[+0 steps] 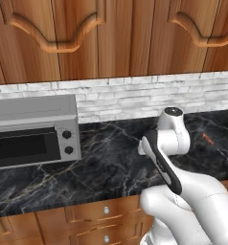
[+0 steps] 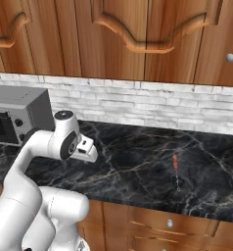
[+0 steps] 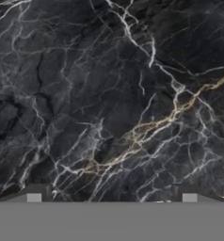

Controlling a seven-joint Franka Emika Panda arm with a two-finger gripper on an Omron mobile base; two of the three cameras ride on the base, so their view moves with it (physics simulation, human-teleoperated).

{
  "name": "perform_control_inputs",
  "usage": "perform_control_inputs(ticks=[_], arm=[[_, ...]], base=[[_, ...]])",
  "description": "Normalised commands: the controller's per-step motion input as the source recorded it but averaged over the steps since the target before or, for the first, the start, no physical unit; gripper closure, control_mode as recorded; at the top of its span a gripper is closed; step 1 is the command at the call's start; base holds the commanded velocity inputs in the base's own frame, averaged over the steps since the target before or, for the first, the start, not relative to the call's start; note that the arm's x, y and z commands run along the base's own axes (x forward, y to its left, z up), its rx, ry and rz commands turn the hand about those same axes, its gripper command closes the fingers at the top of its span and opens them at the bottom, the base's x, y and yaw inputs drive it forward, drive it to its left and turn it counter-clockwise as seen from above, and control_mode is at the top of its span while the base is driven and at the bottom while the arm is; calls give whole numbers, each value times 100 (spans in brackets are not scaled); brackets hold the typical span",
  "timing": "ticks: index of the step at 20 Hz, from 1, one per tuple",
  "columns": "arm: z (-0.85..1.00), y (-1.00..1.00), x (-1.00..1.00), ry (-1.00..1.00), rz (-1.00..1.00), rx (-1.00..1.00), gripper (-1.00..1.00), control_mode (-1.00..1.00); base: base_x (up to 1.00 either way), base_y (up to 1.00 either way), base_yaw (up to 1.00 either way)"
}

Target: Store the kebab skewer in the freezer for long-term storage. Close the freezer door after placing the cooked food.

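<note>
The white arm rose from the base, bent at the elbow and folded forward, so that its hand hung low over the black marble counter (image 2: 138, 166), pointing down at the stone. The gripper (image 3: 111, 193) stood with its two dark fingertips (image 3: 34, 194) far apart, nothing between them but bare veined marble (a gold vein ran across beneath). In the base views the hand itself sat tucked behind the wrist, above the counter's middle.

The kebab skewer (image 2: 175, 164) lay flat on the counter, well apart from the gripper and off to the arm's right, with its red and brown chunks at the far end of the thin stick. It was not touched by anything.

Farther back to the left a grey toaster oven (image 1: 34, 131) stood against the pale brick backsplash (image 1: 135, 95), under the wooden wall cabinets (image 2: 138, 34).
</note>
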Motion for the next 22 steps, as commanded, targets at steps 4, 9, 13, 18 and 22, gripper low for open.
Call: perform_control_inputs(ticks=[4, 9, 13, 18, 22], arm=[[-4, 0, 0, 5, -2, 0, -100, -100], [-2, -2, 0, 1, 0, 0, -100, 100], [0, 0, 0, 0, 0, 0, -100, 100], [0, 0, 0, 0, 0, 0, -100, 100], [0, 0, 0, 0, 0, 0, -100, 100]], base=[[0, 0, 0], [0, -31, 0], [0, -52, 0], [0, -48, 0], [0, -47, 0]])
